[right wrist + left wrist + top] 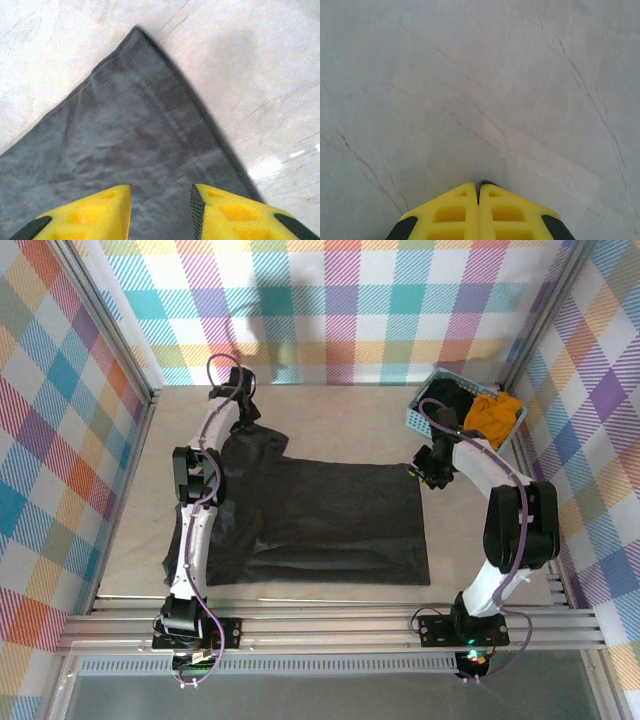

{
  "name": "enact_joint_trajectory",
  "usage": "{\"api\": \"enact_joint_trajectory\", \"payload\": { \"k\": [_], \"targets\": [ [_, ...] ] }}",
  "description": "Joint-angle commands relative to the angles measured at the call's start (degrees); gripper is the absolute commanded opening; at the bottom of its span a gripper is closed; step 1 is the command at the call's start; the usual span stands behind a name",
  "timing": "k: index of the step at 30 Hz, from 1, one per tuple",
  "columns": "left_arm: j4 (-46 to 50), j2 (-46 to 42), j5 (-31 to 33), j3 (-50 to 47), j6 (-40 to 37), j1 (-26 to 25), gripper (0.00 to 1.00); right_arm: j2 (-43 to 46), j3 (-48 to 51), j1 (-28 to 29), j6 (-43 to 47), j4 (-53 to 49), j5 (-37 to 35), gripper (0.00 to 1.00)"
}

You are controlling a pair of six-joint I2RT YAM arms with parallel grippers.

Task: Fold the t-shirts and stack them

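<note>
Progress early, nothing stacked | charcoal t-shirt (330, 520) lay unfolded | black t-shirt (452, 395), mustard t-shirt (497, 415) in basket (415, 420), upper right | left end effector (480, 186) clamped its edge | right end effector (160, 197) apart over its corner

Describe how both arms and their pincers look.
Both the left arm and right arm have white shells, bulky black joints and thin purplish cables looping alongside. The left pincer and right pincer have wedge-shaped yellow fingers with recessed pockets and black parts behind.
</note>
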State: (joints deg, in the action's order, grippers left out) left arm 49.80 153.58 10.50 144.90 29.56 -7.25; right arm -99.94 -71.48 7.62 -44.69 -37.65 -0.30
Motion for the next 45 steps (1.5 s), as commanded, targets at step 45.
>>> {"api": "enact_joint_trajectory", "payload": {
  "k": [45],
  "targets": [
    [9.48, -22.04, -5.14, -11.73, 3.76, 0.22, 0.00, -17.57, -19.31, -0.70, 17.94, -2.38, -4.50, 0.00]
  ]
}}
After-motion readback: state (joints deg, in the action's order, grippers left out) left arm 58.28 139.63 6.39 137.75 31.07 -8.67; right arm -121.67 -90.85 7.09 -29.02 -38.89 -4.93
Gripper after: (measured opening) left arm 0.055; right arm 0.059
